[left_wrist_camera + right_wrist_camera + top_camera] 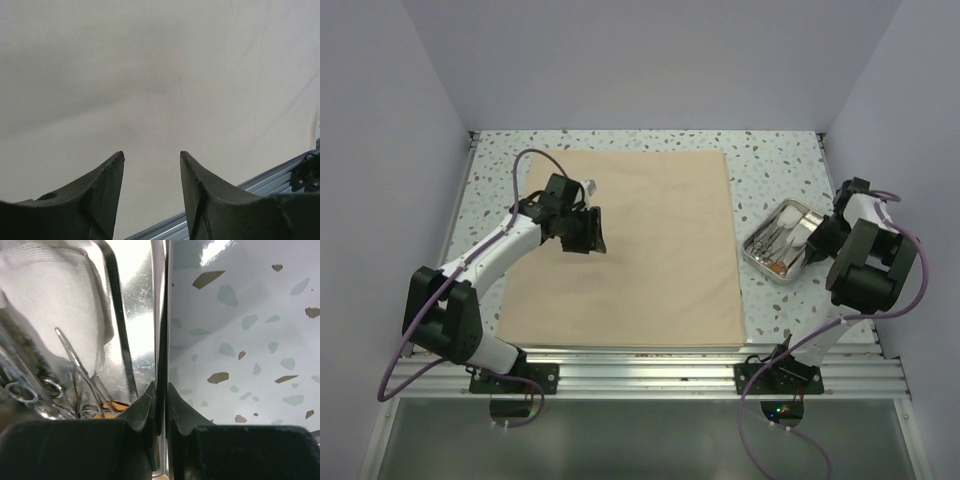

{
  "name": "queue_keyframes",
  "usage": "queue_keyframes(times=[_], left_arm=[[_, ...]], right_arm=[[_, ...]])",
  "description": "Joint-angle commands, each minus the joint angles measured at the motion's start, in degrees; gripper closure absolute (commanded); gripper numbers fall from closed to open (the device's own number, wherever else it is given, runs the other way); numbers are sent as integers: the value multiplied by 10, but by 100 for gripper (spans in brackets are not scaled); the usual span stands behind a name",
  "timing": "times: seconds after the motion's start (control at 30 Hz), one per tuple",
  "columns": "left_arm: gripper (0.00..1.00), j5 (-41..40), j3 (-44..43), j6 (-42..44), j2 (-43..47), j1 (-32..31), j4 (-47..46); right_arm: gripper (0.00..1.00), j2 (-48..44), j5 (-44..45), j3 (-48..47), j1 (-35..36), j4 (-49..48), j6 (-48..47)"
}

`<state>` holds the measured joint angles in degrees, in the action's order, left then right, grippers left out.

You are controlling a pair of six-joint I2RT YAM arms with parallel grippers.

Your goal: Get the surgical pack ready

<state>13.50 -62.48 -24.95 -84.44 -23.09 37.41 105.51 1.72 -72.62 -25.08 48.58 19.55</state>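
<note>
large tan-beige fabric sheet (pixel 630 250) is lying flat and smooth; left gripper (pixel 151 152) is hovering spread above it, right gripper (pixel 161 386) is pinching the shiny steel tray (pixel 765 223) by its rim.

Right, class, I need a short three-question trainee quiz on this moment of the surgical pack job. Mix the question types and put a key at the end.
1. True or false: the large tan fabric sheet lies spread flat on the speckled table.
2. What is the right gripper clamped on? A) the rim of the shiny rectangular steel tray; B) the sheet; C) nothing.
3. Fill in: the left gripper, above the sheet, has its jaws ____.
Key: 1 true; 2 A; 3 open.
</note>
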Motion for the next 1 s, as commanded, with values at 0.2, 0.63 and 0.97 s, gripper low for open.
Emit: queue_keyframes(times=[0.2, 0.63, 0.97], left_arm=[[48, -43, -65, -26, -45, 46, 9], [48, -99, -39, -75, -23, 103, 51], [49, -106, -15, -90, -17, 118, 50]], right_arm=[[100, -120, -8, -85, 109, 105, 86], [100, -48, 46, -102, 540, 24, 471], [100, 87, 63, -196, 639, 20, 594]])
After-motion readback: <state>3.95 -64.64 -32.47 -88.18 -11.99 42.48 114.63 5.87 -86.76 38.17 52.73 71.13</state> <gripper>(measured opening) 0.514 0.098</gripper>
